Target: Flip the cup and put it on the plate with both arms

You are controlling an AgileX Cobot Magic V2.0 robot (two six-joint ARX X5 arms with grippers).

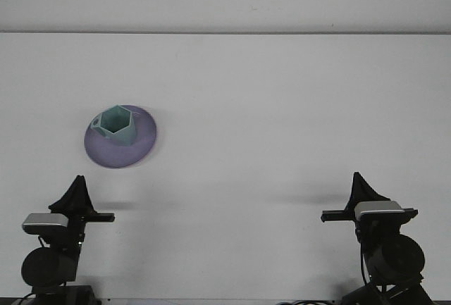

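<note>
Tabletop (282,122), white and matte, fills most of the front view, its far edge running straight across near the top against a pale wall. On the left half of this surface, roughly midway between the far edge and the near edge, lies a lilac plate (113,151), round and shallow. A mint-green cup (117,125) stands upright on the plate with its mouth facing up; the rim reads as six-sided, and a small handle or spout juts from its left side toward the table's left edge. The cup sits toward the far part of the plate, not at its centre, so that a wide crescent of bare lilac shows on the near side. At the near-left corner the left gripper (77,191) rises as a dark pointed shape above a silver block and a round black joint, well apart from the plate and on its near side. At the near-right corner the right gripper (361,187) shows the same dark pointed outline above its own silver block and black joint, far from both cup and plate. Each claw is seen edge-on as a single silhouette, so I cannot tell whether either stands apart or together; neither touches anything on the table.
</note>
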